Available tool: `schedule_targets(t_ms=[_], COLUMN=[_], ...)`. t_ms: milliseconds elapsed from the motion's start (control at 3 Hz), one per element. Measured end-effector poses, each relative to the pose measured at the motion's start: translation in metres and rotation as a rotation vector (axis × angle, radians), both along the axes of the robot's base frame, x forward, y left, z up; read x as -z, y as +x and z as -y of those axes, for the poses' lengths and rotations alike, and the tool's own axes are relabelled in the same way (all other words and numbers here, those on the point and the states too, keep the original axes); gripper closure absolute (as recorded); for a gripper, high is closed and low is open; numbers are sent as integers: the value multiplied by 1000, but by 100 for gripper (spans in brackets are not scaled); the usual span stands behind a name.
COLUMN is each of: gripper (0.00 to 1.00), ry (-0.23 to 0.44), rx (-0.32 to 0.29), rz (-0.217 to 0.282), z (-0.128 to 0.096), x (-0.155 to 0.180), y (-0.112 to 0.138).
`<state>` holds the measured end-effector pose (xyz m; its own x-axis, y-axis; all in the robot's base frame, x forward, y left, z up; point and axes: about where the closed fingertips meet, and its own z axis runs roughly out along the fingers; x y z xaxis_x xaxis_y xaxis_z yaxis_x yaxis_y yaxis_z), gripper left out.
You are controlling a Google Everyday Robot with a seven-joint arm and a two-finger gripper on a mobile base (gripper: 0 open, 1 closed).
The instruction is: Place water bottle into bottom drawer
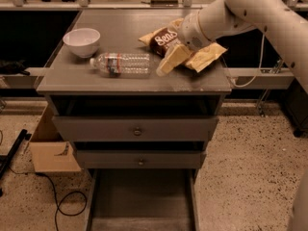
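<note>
Camera view shows you the water bottle (pixel 122 64) lying on its side near the front edge of the worktop (pixel 120 83), cap toward the left edge, the gripper (pixel 162 69) just beside its base, wide or narrow you cannot tell, and the bottom drawer (pixel 142 203) pulled out below.

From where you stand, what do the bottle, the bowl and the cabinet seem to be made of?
The water bottle looks like thin clear plastic: see-through, ribbed, glossy. The bowl seems to be glazed ceramic or hard plastic: white, smooth, slightly shiny. The cabinet looks like matte grey painted metal or laminate; I can't tell which. The gripper is close by the bottle's base end.
</note>
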<state>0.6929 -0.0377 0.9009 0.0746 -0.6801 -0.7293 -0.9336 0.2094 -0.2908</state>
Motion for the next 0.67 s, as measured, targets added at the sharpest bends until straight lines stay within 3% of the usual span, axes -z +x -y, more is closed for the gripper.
schedule_targets(t_ms=[667], gripper=[0], ry=[-46], rx=[-60], rz=[-52], z=[-38], x=[30], y=[13])
